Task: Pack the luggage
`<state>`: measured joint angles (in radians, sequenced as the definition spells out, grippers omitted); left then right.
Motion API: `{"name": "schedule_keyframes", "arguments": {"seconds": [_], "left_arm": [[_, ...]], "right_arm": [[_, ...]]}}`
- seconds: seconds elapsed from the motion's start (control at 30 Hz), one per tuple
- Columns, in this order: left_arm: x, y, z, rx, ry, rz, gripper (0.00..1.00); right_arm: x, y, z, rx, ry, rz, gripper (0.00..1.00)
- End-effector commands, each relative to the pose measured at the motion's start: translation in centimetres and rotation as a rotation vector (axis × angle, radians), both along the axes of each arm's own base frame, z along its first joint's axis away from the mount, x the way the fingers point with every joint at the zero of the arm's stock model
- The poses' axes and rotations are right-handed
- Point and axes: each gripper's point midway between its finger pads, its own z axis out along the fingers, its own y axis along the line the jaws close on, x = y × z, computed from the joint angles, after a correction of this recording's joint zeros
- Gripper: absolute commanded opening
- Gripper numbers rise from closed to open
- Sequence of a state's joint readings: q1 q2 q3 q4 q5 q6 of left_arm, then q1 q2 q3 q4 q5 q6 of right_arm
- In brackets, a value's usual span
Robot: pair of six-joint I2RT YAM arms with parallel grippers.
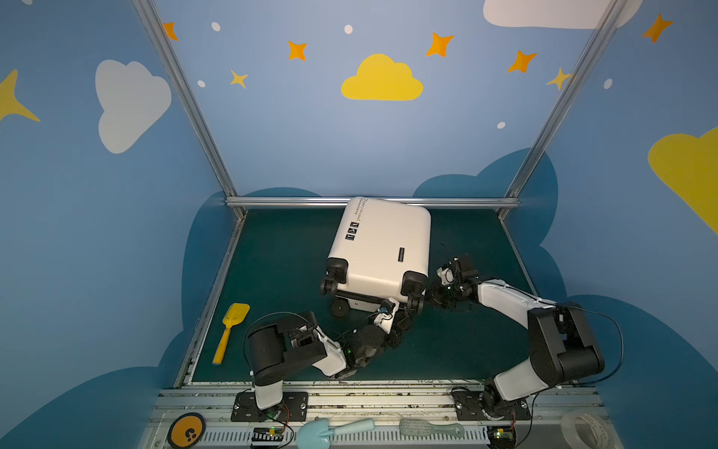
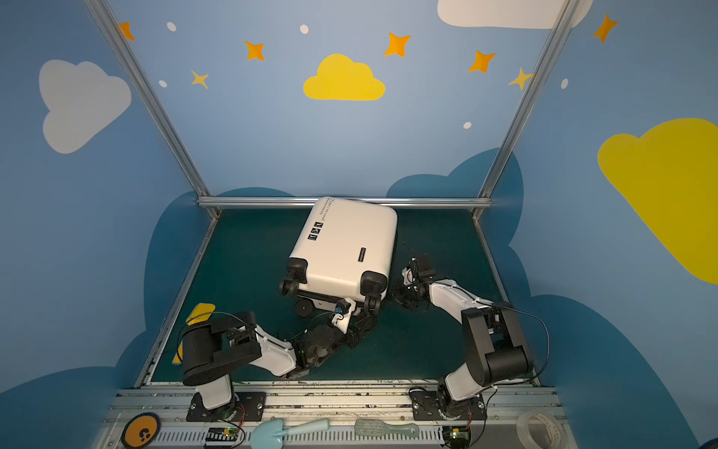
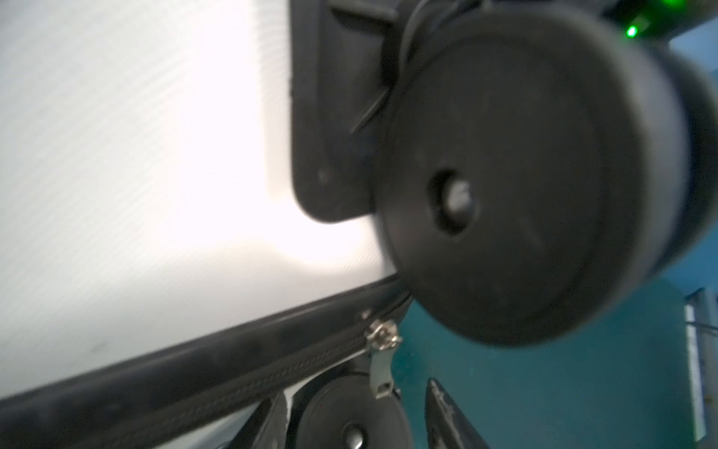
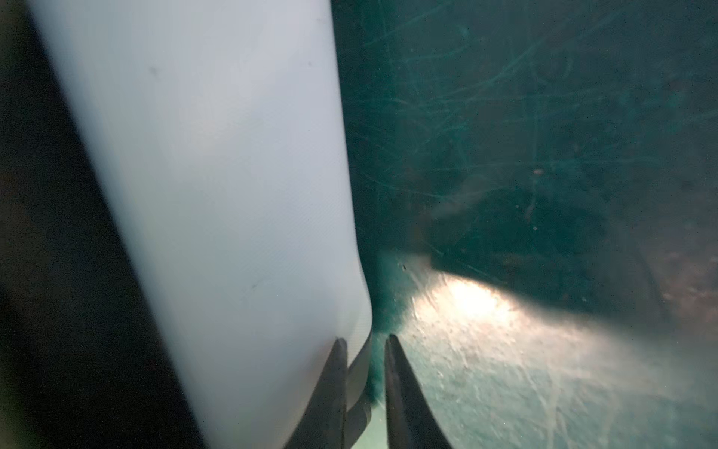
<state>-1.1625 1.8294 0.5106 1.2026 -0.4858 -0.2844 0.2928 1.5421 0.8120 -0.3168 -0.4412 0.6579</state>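
Zipping the suitcase [image 1: 382, 248] looked due: left jaws, gap untellable, needed the zipper pull [image 3: 382, 336]; right jaws stood almost closed, hold unclear.

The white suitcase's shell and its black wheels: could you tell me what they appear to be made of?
The white hard-shell suitcase: likely moulded plastic, satin; fine ribbed texture and soft glare in the left wrist view. The large black wheel: probably hard plastic or rubber, matte; dull, dusty face, no highlights.

yellow shovel [image 1: 230, 332]: on green mat [image 1: 279, 264] | front rail [image 1: 388, 400]: orange disc [image 1: 186, 430], blue shovel [image 1: 330, 430], pale brush [image 1: 431, 429], tape roll [image 1: 569, 425]
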Motion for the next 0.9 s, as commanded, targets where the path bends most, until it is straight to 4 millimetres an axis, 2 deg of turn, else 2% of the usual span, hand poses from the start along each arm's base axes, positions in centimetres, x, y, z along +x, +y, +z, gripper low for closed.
{"name": "schedule_keyframes", "arguments": {"seconds": [0.0,0.3,0.87], "left_arm": [[0.9,-0.8,0.8,-0.035,-0.024,0.003,0.56],[1.9,-0.8,0.2,-0.059,-0.026,0.035,0.5],[3.0,-1.5,1.2,-0.117,-0.065,0.074,0.39]], "right_arm": [[-0.6,1.1,0.9,0.035,-0.003,0.037,0.19],[-0.6,1.3,0.9,0.033,0.0,0.045,0.17],[-0.7,1.6,0.6,0.029,0.009,0.061,0.12]]}}
